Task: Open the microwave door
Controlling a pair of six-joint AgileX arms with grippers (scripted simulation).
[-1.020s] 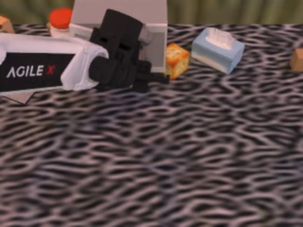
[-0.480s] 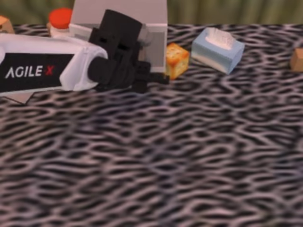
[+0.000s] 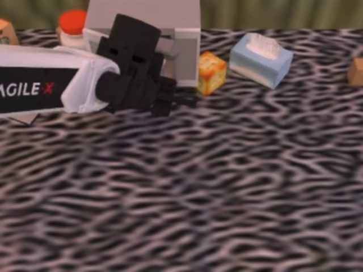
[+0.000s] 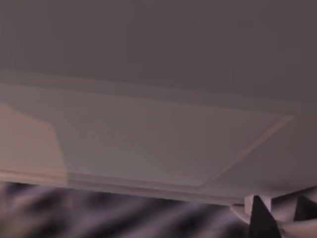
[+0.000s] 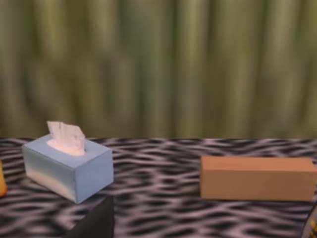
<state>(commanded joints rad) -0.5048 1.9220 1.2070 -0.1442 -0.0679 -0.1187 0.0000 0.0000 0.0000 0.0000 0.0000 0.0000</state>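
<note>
A zebra-patterned table [image 3: 227, 187] stands before a green pleated curtain [image 5: 158, 64].

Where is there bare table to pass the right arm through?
The whole near stretch of table is free. The far edge is crowded: microwave with the left gripper against it, orange block, tissue box.

Microwave [image 3: 170, 20] far left — tissue box [image 3: 261, 59] right of it, apart.

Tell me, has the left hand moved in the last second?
Yes. The left hand has drawn toward the table's left, away from the orange cube, which stayed put.
</note>
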